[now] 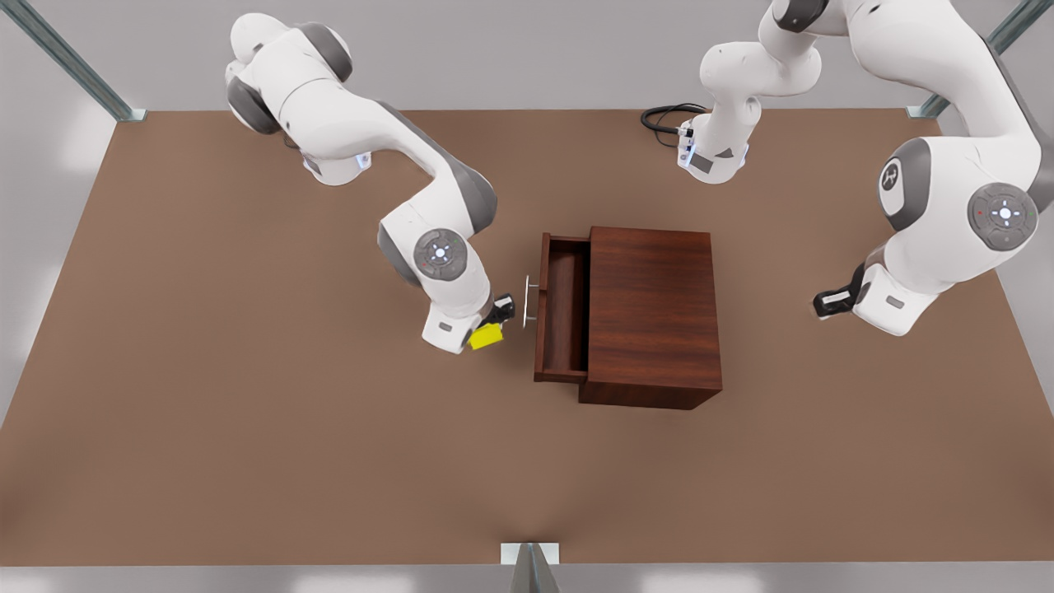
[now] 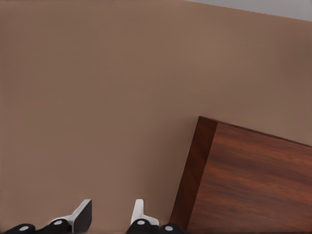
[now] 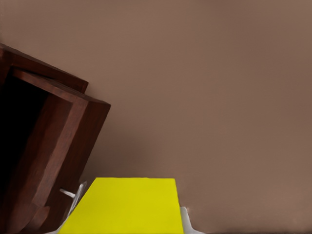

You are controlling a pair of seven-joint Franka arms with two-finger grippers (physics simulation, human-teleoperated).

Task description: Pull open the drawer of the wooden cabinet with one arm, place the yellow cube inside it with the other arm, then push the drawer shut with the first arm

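The right gripper [image 1: 492,323], fingers closed on the yellow cube [image 1: 486,336], hangs just outside the handle [image 1: 527,301] of the pulled-out drawer [image 1: 563,306], placed to carry the cube over the drawer front. The left gripper [image 2: 111,214], fingers parted and empty, waits beyond the wooden cabinet [image 1: 655,317], near the table's [image 1: 247,428] edge at the front view's right, clear of the drop.

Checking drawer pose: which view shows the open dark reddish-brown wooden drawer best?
The front view: the whole dark reddish-brown wooden drawer shows from above, pulled out, cavity empty, silver bar handle visible. The right wrist view catches just a front corner and part of the handle. The left wrist view shows the wooden cabinet, not the drawer.
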